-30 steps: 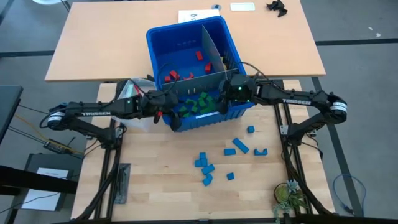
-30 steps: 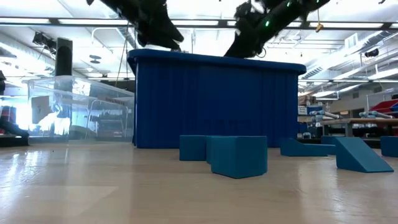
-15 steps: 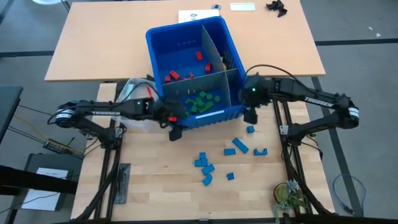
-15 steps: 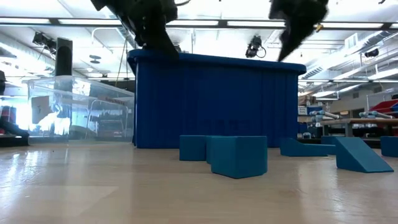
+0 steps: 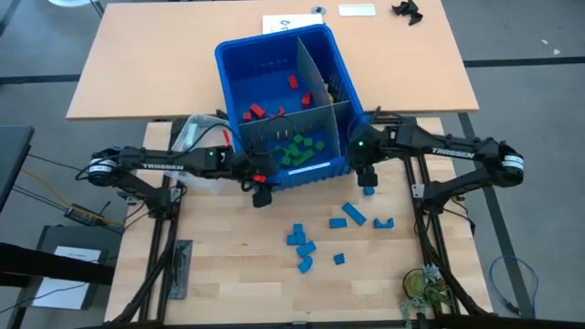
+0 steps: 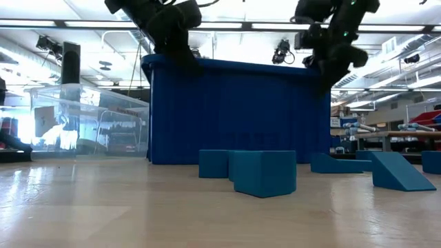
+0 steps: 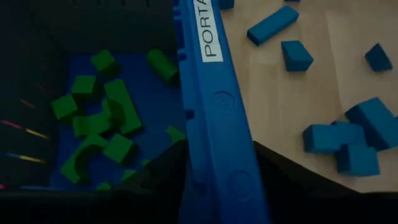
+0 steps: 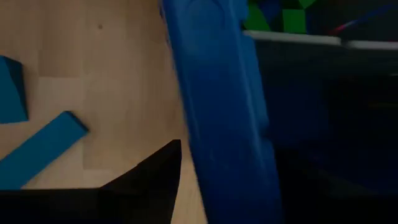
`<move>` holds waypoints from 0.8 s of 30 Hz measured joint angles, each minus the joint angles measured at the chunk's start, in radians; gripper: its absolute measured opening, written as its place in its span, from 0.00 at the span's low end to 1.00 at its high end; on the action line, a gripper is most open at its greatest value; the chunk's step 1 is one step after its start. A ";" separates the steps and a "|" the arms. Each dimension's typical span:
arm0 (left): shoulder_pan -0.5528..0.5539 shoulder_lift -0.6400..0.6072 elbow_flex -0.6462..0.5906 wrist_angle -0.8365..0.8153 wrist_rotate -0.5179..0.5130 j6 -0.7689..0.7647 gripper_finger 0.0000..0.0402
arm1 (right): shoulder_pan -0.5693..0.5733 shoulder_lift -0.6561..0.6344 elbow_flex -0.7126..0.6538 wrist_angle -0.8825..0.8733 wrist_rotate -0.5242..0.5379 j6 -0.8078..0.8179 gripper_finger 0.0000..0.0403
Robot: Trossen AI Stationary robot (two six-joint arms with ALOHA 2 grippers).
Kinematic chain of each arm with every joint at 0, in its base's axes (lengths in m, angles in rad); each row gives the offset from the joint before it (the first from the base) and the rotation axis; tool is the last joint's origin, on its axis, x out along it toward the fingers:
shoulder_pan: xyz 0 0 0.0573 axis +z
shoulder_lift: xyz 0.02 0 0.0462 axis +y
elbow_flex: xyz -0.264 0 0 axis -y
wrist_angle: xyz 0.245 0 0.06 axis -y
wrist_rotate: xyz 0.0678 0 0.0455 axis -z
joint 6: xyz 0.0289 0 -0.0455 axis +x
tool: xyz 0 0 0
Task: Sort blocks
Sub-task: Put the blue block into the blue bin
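Note:
The large blue bin stands at the table's middle, with green blocks in its near compartment and red ones farther back. Several blue blocks lie on the table near the bin. My left gripper is at the bin's near left corner, closing on the near wall. At the bin's near right corner my right gripper is open and points down. One of its fingers stands outside the bin wall with a thin strip of table showing between them; the other is lost in the dark inside. My left gripper has the bin's near wall between its two fingers, close to the near left corner. One finger is inside the green compartment and the other outside. They come slanting down from the left. The bin rests on the table.
A small clear tub stands left of the bin, behind my left arm. A second table lies beyond the bin. The blue blocks are strewn over the near right part of the table; its near left part is bare wood.
Both grippers have left the space over the bin's near compartment, gone toward the table's near edge and sunk, tipping more steeply down. The left one has come to the near left corner, the right one to the near right corner. The bin has stayed in place.

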 joint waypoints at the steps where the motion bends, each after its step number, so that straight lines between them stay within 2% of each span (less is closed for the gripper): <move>1: 0.000 0.001 0.000 -0.004 -0.011 0.009 0.42 | 0.000 0.014 0.000 0.007 0.001 -0.003 0.50; 6: -0.029 0.007 -0.002 -0.017 -0.140 0.051 0.28 | 0.031 0.060 0.007 0.016 0.073 -0.001 0.33; 9: -0.062 0.010 -0.003 -0.024 -0.264 0.118 0.26 | 0.071 0.060 0.006 0.023 0.150 -0.039 0.18; 14: -0.115 0.016 -0.007 -0.014 -0.464 0.201 0.24 | 0.140 0.049 -0.001 0.030 0.230 0.023 0.17; 24: -0.195 0.062 -0.008 -0.022 -0.649 0.200 0.22 | 0.251 0.064 -0.003 0.041 0.369 0.107 0.17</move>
